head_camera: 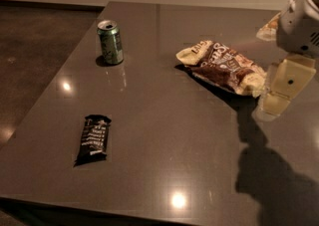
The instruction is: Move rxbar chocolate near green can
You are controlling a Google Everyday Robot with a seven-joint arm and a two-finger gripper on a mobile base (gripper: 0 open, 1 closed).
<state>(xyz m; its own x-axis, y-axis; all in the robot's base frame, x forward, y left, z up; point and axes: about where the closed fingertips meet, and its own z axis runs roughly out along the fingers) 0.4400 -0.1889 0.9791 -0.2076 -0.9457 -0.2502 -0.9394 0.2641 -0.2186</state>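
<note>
The rxbar chocolate (93,139) is a flat black wrapper with white lettering. It lies on the dark table (159,170) at the front left. The green can (110,42) stands upright at the back left, well apart from the bar. My gripper (279,95) hangs at the right edge of the view, above the table and beside the chip bag, far from both the bar and the can. It holds nothing that I can see.
A large cream-and-brown chip bag (222,65) lies at the middle right of the table. The table's left edge (50,85) runs along a dark floor. The arm's shadow (271,170) falls at the front right.
</note>
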